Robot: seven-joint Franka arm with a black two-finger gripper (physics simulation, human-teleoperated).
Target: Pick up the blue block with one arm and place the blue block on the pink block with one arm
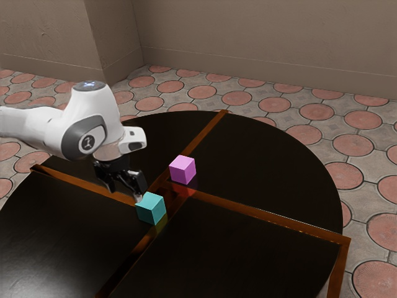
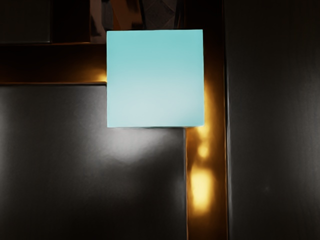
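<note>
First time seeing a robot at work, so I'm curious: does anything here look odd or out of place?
Nothing stands out. The blue block and pink block both sit flat and whole on the table, apart from each other, with the gripper close over the blue one.

We see a round table with a glossy black top, crossed by amber-brown strips that split it into quarters. Around the table lies a floor of round reddish tiles set in pale grey grout. Behind the table stand plain beige walls with a low baseboard, and a square pillar juts out. Soft light gleams on the tabletop.
</note>
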